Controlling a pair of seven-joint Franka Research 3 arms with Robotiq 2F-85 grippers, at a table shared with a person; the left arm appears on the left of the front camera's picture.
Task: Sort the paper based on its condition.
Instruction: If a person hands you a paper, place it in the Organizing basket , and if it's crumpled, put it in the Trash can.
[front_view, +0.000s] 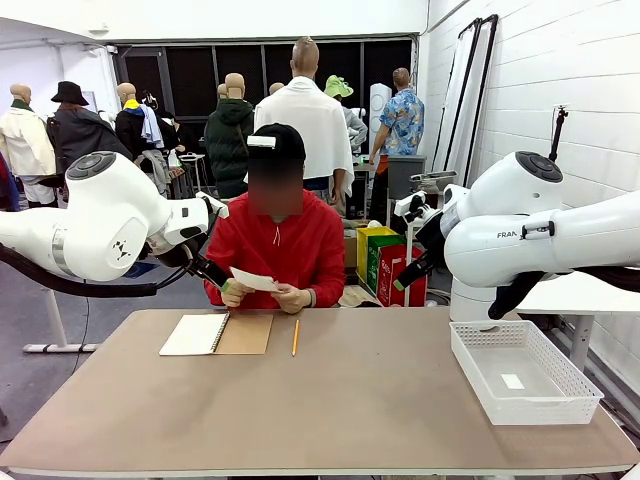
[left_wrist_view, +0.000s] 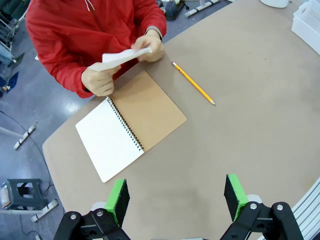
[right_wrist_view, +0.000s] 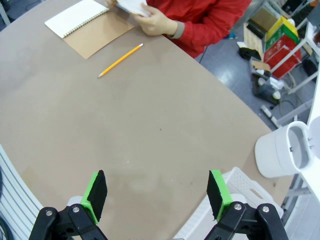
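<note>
1. The robot's left hand (left_wrist_view: 176, 195) hangs above the desk (left_wrist_view: 240, 130). Its green-padded fingers are spread wide, with nothing between them.
2. The right hand (right_wrist_view: 156, 192) is likewise fully open over bare desk and holds nothing.
3. The paper (left_wrist_view: 125, 56), a single white sheet, is off the desk. The person's hands (left_wrist_view: 100, 80) hold it between them at the far edge, in front of a red sweatshirt (left_wrist_view: 75, 30).
4. A spiral notebook (left_wrist_view: 130, 125) lies open and flat just on the robot's side of those hands. One half shows a white page and the other the brown kraft cover.
5. A yellow pencil (left_wrist_view: 194, 83) lies on the desk near the notebook's cover side, not touching it.
6. A white plastic basket (front_view: 500, 390) sits on the robot's right side of the desk, well apart from the notebook. A small white slip (front_view: 513, 381) lies on its floor.
</note>
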